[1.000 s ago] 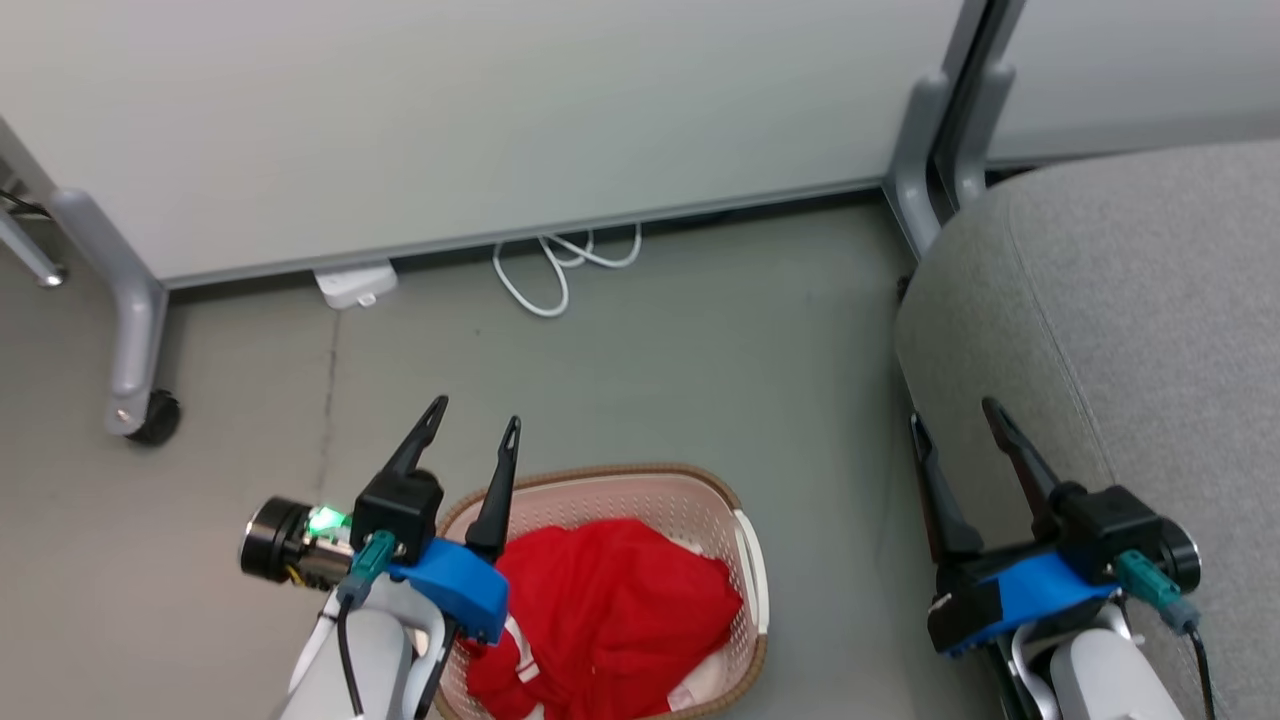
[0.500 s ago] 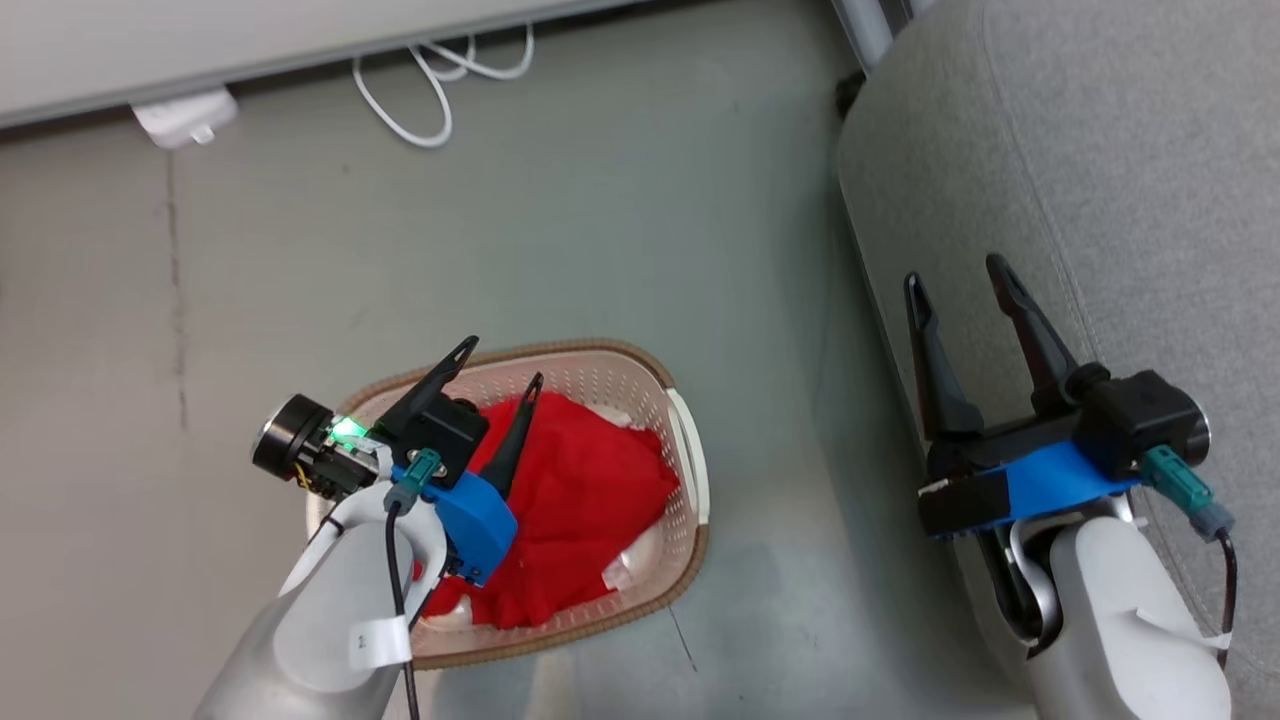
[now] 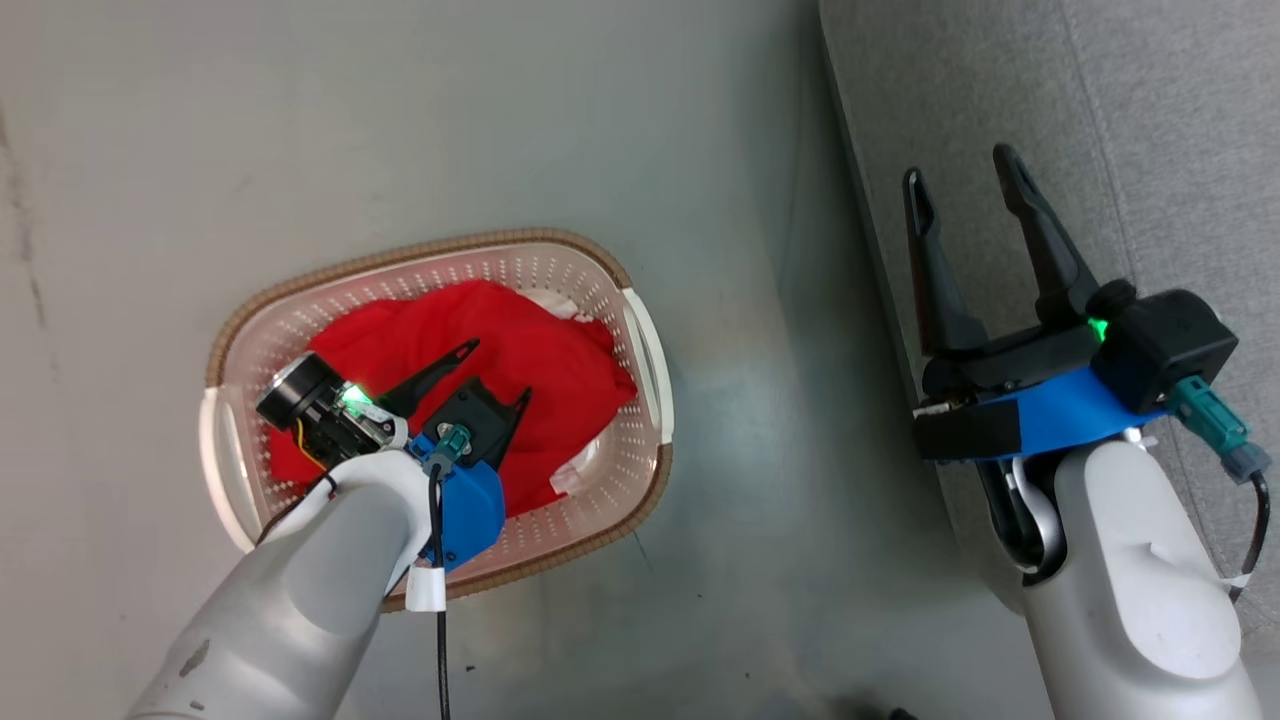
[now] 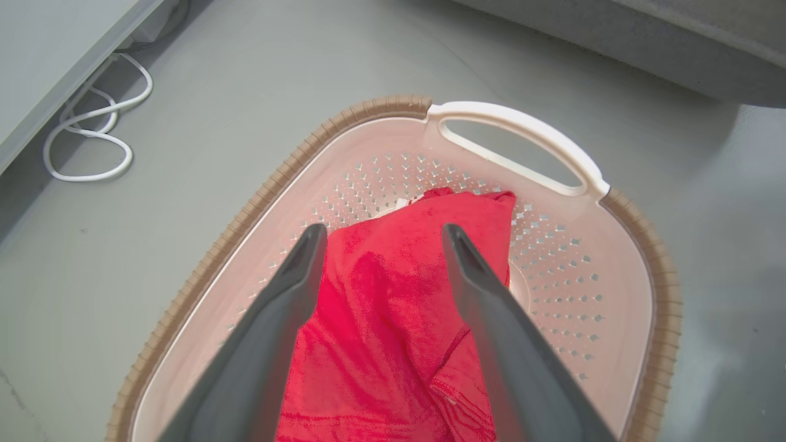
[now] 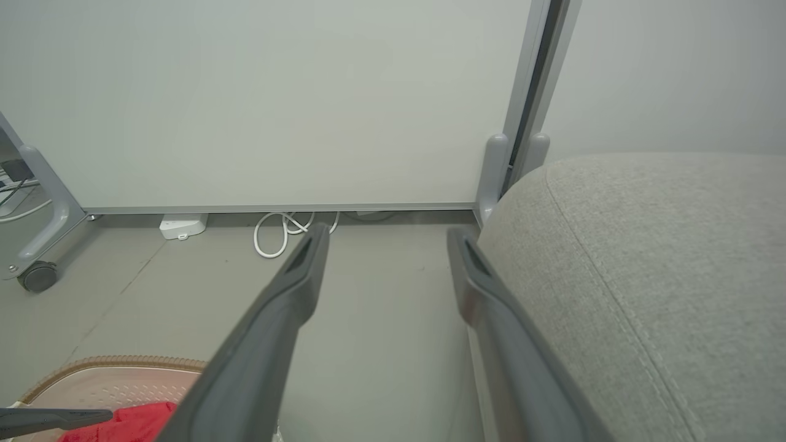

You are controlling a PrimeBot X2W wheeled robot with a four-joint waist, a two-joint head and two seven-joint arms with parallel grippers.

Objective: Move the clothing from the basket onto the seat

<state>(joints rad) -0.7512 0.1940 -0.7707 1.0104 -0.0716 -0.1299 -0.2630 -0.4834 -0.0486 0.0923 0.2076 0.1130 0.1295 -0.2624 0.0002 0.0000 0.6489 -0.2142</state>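
Lying in the cream perforated basket (image 3: pixel 420 250) on smooth grey floor (image 3: pixel 400 120), bright red clothing (image 3: pixel 540 345) is overhung by the left gripper (image 3: pixel 496 370), fingers parted; the right gripper (image 3: pixel 958 165) is held spread beside the grey woven seat (image 3: pixel 1180 100).

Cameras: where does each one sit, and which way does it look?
Head view: on the head, looking down at the basket, clothing and seat; left gripper and right gripper show.
Left wrist view: on that wrist, looking into the basket between its own open jaws.
Right wrist view: on that wrist, looking across the floor at a white panel, past its open jaws.
All three share the basket.
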